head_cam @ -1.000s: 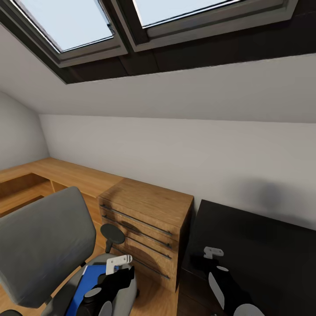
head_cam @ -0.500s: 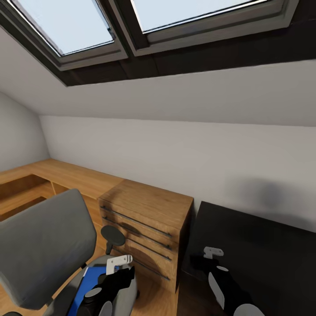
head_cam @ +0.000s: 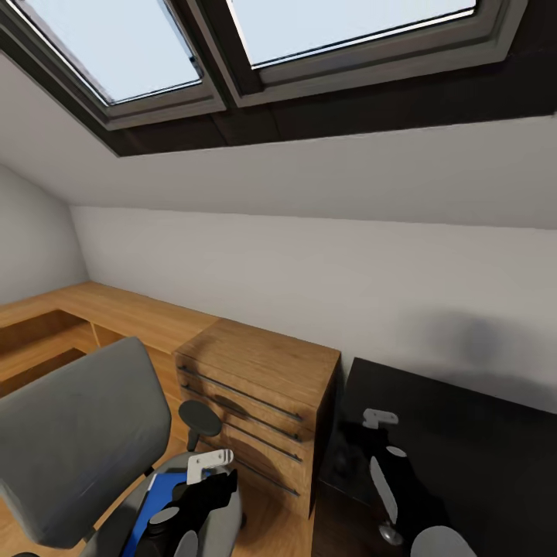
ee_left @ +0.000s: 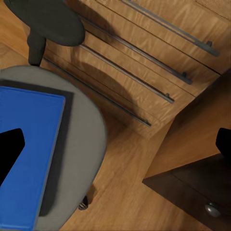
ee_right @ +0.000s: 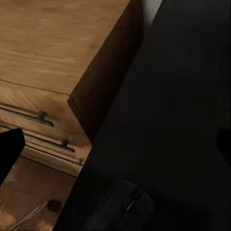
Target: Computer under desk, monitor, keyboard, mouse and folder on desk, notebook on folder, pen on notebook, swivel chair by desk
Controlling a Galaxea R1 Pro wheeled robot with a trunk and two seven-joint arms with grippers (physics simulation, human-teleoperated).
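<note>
The grey swivel chair (head_cam: 77,441) stands at the lower left, and the blue folder (head_cam: 157,501) lies flat on its seat (ee_left: 84,139). My left gripper (head_cam: 203,486) hovers above the seat's edge, open, with the folder (ee_left: 26,154) under one fingertip (ee_left: 9,154). Over the near left corner of the glossy black desk (head_cam: 464,449), my right gripper (head_cam: 363,456) is open and holds nothing; the black desk top (ee_right: 183,120) lies beneath it. The black mouse lies on the desk near that corner; the computer, monitor, keyboard, notebook and pen are out of view.
A light-wood drawer cabinet (head_cam: 255,391) with long bar handles stands between chair and desk, close to both. A low wooden shelf unit (head_cam: 116,309) runs along the left wall. The chair's black armrest (head_cam: 199,416) sticks out toward the cabinet. A desk drawer knob (head_cam: 384,532) shows below.
My right arm has risen and moved a little farther over the desk. The view has tilted slightly. Left arm, chair and folder keep their places.
</note>
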